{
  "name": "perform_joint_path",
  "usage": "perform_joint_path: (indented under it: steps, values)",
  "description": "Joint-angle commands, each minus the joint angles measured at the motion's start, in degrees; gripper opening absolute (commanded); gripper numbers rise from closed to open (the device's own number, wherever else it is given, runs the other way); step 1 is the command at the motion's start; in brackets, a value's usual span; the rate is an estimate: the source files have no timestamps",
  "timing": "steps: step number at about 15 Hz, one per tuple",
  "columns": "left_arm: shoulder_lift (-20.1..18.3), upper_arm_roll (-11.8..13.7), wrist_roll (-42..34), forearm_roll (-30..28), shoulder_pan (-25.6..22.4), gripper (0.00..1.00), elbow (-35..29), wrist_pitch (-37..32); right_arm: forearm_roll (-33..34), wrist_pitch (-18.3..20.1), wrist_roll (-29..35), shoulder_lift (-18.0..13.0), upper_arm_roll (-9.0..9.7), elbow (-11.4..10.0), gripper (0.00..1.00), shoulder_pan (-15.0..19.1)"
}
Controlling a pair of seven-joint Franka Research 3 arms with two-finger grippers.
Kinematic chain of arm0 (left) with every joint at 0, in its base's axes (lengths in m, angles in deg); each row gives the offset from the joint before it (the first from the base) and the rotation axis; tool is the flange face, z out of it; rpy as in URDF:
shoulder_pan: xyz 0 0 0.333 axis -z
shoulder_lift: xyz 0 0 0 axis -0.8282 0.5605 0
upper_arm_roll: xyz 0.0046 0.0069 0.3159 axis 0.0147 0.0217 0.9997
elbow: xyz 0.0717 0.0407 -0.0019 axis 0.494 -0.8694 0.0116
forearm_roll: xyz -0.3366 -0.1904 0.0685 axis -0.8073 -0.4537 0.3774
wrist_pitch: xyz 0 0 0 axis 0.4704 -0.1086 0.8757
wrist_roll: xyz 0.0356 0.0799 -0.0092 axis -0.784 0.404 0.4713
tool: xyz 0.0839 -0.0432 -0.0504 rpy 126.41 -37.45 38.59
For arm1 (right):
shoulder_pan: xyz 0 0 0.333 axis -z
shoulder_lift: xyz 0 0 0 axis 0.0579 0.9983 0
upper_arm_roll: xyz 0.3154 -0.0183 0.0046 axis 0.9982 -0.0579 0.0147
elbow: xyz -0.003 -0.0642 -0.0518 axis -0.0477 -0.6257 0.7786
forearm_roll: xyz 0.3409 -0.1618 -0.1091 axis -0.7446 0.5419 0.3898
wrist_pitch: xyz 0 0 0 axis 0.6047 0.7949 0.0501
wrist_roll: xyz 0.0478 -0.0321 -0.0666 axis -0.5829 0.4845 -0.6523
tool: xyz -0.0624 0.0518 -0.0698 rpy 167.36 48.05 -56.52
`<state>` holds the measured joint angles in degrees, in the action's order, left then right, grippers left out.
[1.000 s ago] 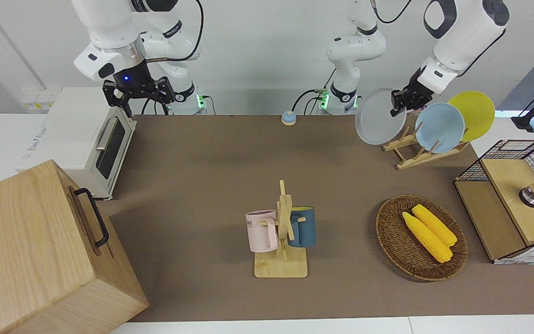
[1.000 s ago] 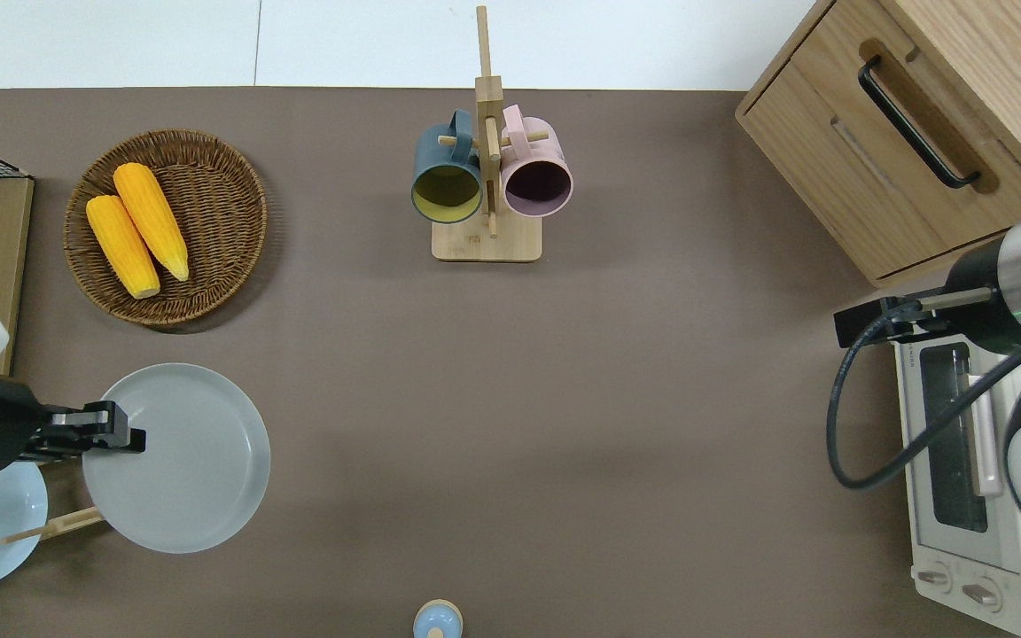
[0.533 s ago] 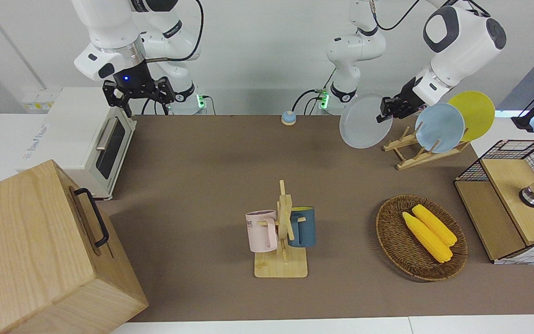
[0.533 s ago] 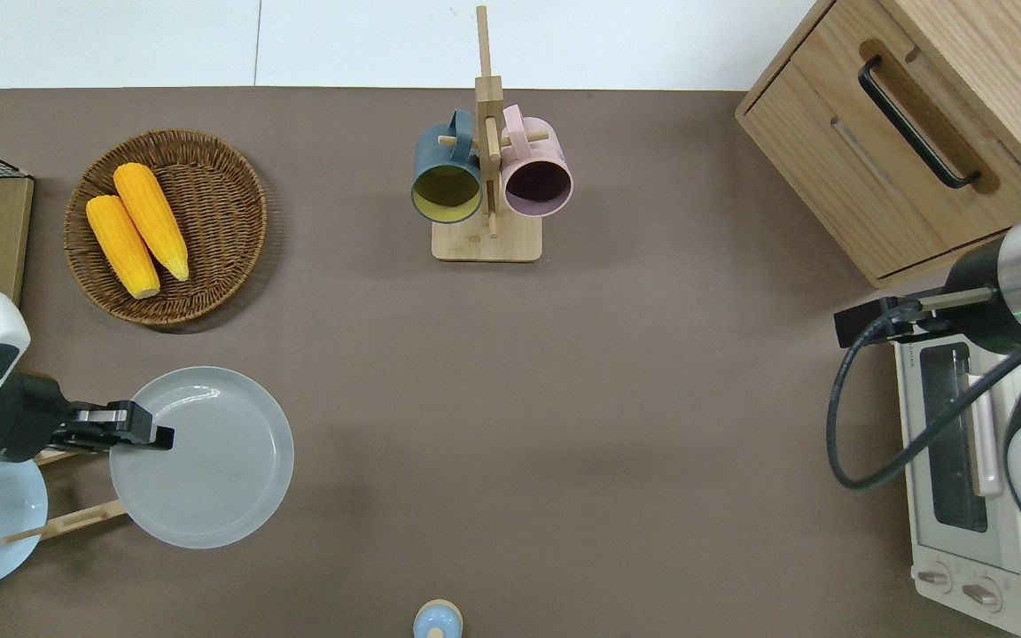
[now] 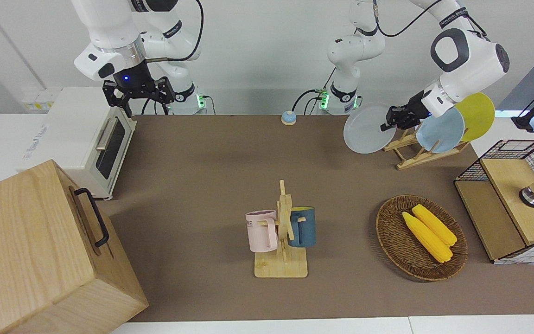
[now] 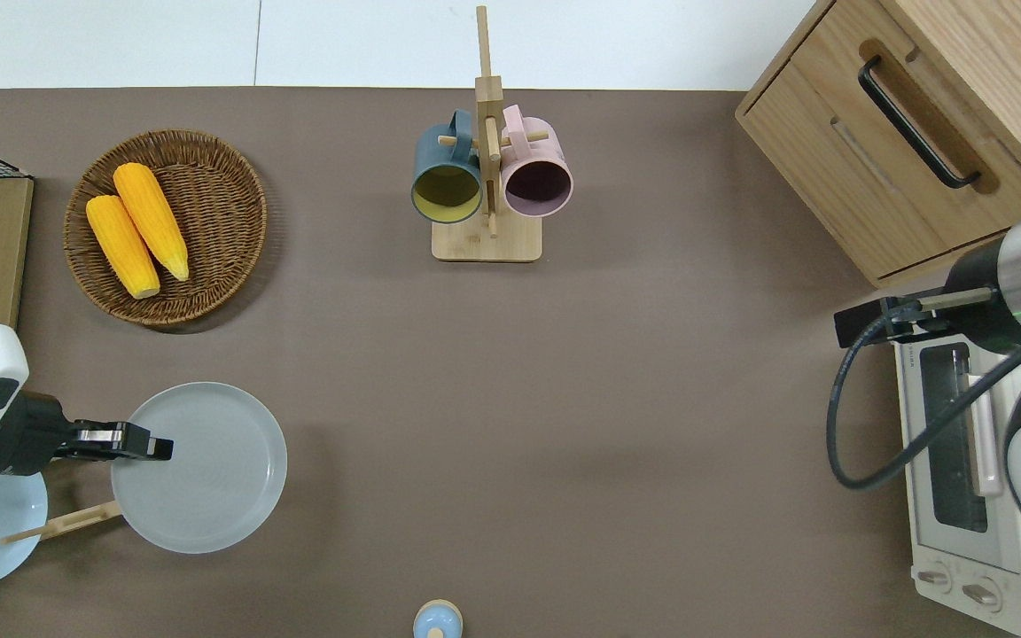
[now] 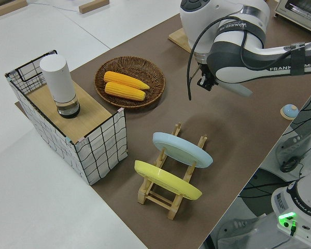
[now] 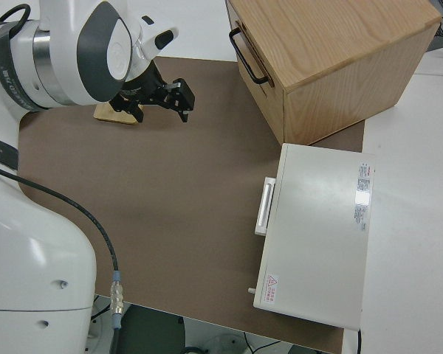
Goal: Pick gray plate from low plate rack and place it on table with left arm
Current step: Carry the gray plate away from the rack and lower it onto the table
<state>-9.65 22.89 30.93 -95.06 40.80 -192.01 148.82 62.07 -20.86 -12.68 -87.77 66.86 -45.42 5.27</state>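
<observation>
1. Front view: the round, smooth gray plate [image 5: 364,129] is held tilted in the air by its rim, pinched between the black fingers of the left gripper [image 5: 390,121], just beside the low plate rack [image 5: 417,150] of light-wood rails and slanted pegs. A light blue plate [image 5: 443,128] and a yellow plate [image 5: 478,115] are kept in the rack.
2. Overhead view: the plate is seen over the brown mat of the table [image 6: 564,399], nearer to the robots than the woven basket [image 6: 209,190] of corn.
3. Left side view: the gray plate is hidden by the arm.
4. Right side view: the right gripper [image 8: 162,99] is parked, its fingers spread.
</observation>
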Motion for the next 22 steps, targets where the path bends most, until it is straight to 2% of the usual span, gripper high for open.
perform_joint_path:
  steps: [1,11,22]
  values:
    - [-0.64,-0.18,-1.79,-1.61,0.35,0.00,-3.11,3.13,0.09,0.85,0.75,-0.07,1.07,0.53,0.983,1.17]
    - [1.12,-0.79,-5.92,-3.01,0.79,0.00,-7.50,7.96,0.09,0.85,0.75,-0.15,1.07,0.53,0.983,1.17]
    - [2.34,-1.06,-6.10,-3.90,3.69,0.00,-11.90,15.60,0.09,0.85,0.75,-0.15,1.07,0.53,0.983,1.17]
